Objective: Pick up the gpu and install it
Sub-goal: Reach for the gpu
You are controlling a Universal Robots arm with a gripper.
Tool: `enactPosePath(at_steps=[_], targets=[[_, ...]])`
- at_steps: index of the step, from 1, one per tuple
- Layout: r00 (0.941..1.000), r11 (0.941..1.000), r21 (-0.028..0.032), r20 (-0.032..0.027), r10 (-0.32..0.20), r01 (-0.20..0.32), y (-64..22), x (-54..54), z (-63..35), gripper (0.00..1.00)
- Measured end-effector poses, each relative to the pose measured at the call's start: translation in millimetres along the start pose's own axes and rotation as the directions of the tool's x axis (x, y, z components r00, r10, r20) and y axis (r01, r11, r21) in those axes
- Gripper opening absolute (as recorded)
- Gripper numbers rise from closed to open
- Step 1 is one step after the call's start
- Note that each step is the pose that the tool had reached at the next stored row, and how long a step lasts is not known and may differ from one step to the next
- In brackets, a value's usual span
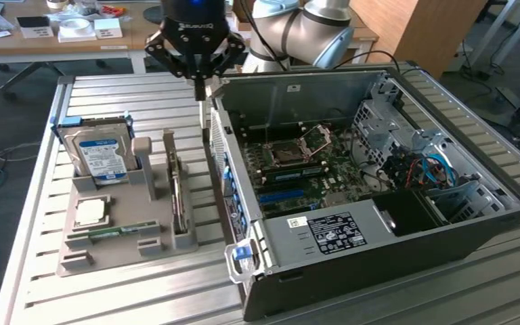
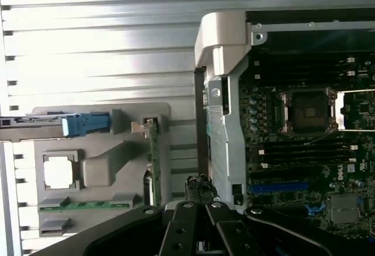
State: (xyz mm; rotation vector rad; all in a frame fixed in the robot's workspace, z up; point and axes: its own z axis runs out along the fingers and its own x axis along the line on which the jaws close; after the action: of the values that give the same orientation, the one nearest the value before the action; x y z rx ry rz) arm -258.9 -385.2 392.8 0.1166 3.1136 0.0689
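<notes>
Black gripper (image 2: 198, 185), fingers together, empty, hovers beside the open grey computer case (image 1: 405, 250). Thin tan-grey gpu (image 1: 178, 196) stands edgewise in a grey holder tray (image 1: 106, 261) nearby; a clean pick likely needs centring over its top edge.

One open computer case (image 1: 332, 237) fills the right of the exterior view, with one motherboard (image 1: 310, 169) inside it. Left of centre stands one grey holder tray (image 1: 106, 261) carrying four parts: one hard drive (image 1: 100, 154), one gpu (image 1: 178, 196), one processor chip (image 1: 91, 212), one memory stick (image 1: 120, 231). At top centre: one gripper (image 1: 202, 84), one robot arm (image 1: 305, 27). One slatted counter (image 1: 106, 95) carries case and tray
</notes>
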Motion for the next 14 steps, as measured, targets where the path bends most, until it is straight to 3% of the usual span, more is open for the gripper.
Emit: enactPosePath(at_steps=[14], targets=[[1.0000,1.0000,0.0000,0.0000,0.000,0.000,-0.4,45.5,-0.5,0.11]])
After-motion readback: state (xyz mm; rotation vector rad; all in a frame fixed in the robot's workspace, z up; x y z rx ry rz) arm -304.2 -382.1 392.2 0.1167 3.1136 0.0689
